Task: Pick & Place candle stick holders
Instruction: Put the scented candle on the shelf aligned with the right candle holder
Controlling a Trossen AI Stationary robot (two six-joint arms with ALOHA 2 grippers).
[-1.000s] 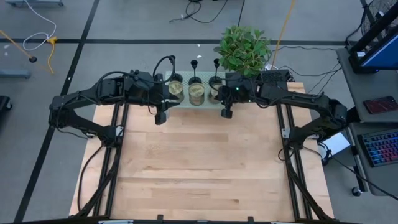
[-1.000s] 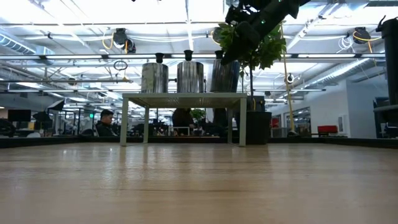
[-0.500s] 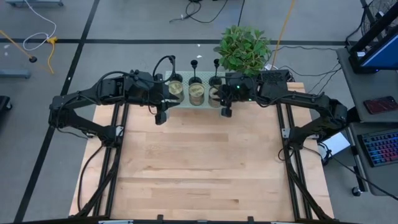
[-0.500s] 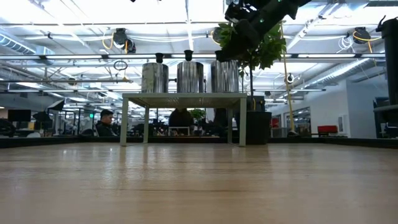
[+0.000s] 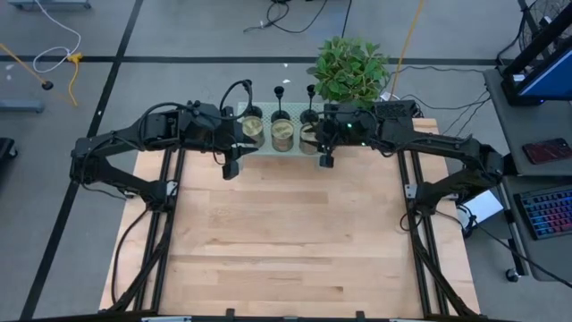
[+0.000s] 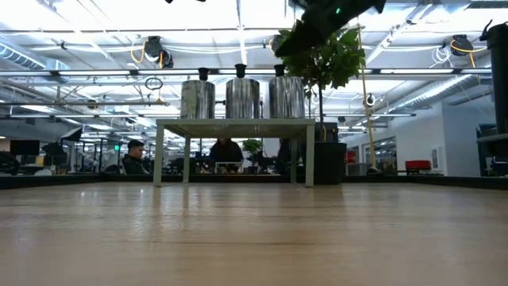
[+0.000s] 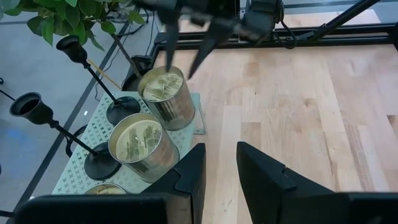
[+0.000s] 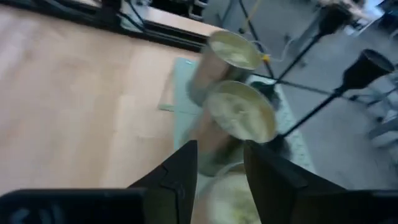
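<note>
Looks like a robotics lab inside a big open office: wooden table (image 5: 286,241) on a taped grey floor, loose cables (image 5: 295,13), a keyboard (image 5: 545,213) off to the side, exposed ceiling pipes (image 6: 119,73), people at desks (image 6: 136,156) in back.

The right gripper (image 5: 325,161), its dark fingers slightly parted, has risen a little beside the pale green patterned mat (image 5: 259,149) carrying the three shiny cylindrical metal tins; seen from above, its fingertips have stayed just beside the mat's near edge. In the low view the right arm (image 6: 321,17) has risen and no longer covers the rightmost tin (image 6: 286,97) on that mat, which now shows whole.
</note>
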